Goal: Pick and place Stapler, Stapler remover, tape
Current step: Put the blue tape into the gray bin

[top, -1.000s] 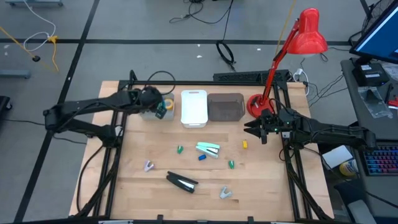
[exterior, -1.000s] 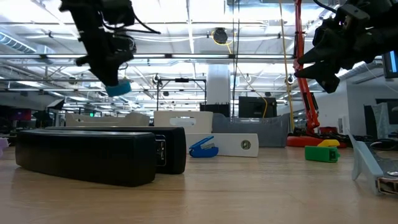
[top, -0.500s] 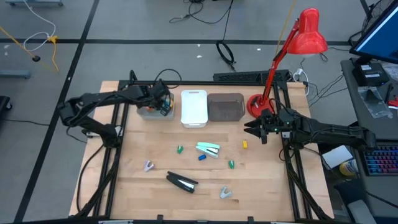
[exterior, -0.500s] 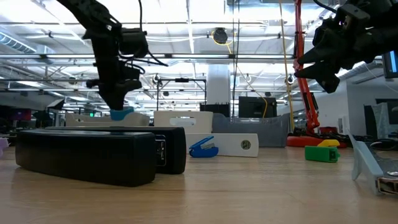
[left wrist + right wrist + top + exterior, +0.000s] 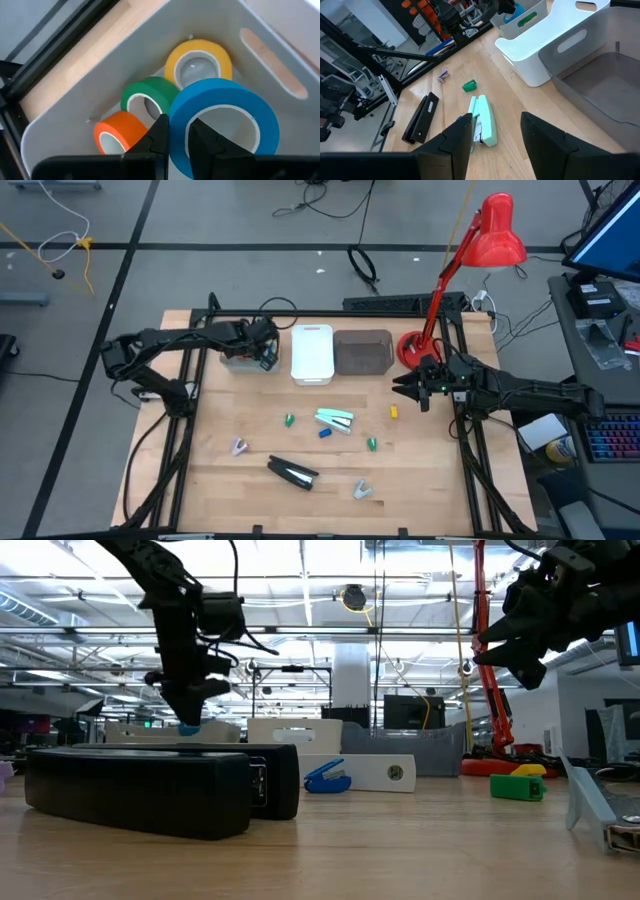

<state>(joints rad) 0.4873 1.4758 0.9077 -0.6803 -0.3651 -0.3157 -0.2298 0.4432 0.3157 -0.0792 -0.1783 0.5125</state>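
Right now the left gripper point(image 5: 177, 142) is clamped across the wall of the blue tape point(image 5: 225, 125), one finger inside the core and one outside, and holds it low inside the grey bin point(image 5: 280, 55) at the bench's point(image 5: 440, 480) far left. Under and beside it lie the orange tape point(image 5: 117, 132), the green tape point(image 5: 147, 95) and, farthest in, the yellow tape point(image 5: 197, 60), crowded together and touching.

A roll like this should be light and stiff, with a smooth outer face that could slip; pinching through the ring wall, as here, looks the safest hold. Let go, it will probably settle on the other rolls and may tip or roll a little.

Nearer the front edge lies the black stapler point(image 5: 292, 473), long and rigid, likely the heaviest piece; it is best gripped across its narrow body near the middle. Beyond it the mint stapler point(image 5: 484, 125) looks similar, with a slick plastic shell. The small grey removers point(image 5: 362, 491) are light and awkwardly shaped, so best pinched across their flat sides.

The right gripper point(image 5: 492, 132) hangs with its fingers apart and nothing between them, above the bench's right side, facing the mint stapler and the white bin point(image 5: 545, 45).
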